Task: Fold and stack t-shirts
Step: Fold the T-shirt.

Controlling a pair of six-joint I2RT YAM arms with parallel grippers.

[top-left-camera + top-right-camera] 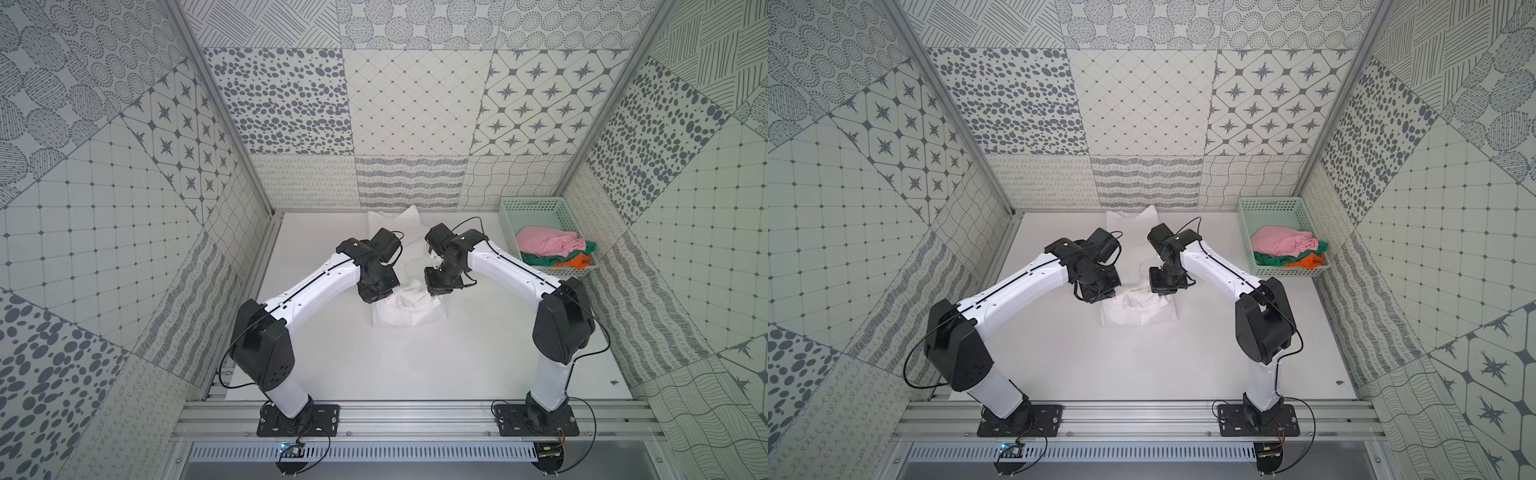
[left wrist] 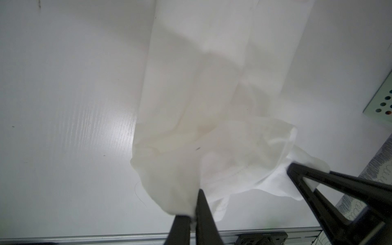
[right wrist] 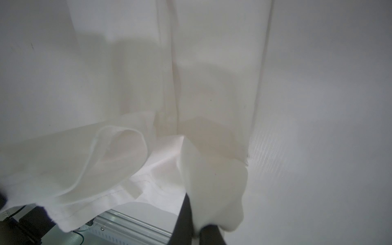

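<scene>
A white t-shirt (image 1: 409,309) (image 1: 1138,309) lies lengthwise on the white table, its far end (image 1: 399,220) near the back wall. My left gripper (image 1: 380,296) (image 2: 192,212) is shut on one near corner of it. My right gripper (image 1: 440,289) (image 3: 196,220) is shut on the other near corner. Both corners hang lifted above the cloth, which sags in a loose fold (image 2: 244,148) between them. The right gripper's fingers (image 2: 297,171) show in the left wrist view. Pink (image 1: 544,245), green (image 1: 536,258) and orange (image 1: 575,262) t-shirts lie crumpled in the basket.
A mint-green perforated basket (image 1: 536,208) (image 1: 1271,203) stands at the back right corner of the table. An aluminium rail (image 1: 415,415) with both arm bases runs along the front edge. Patterned walls close in the left, right and back sides.
</scene>
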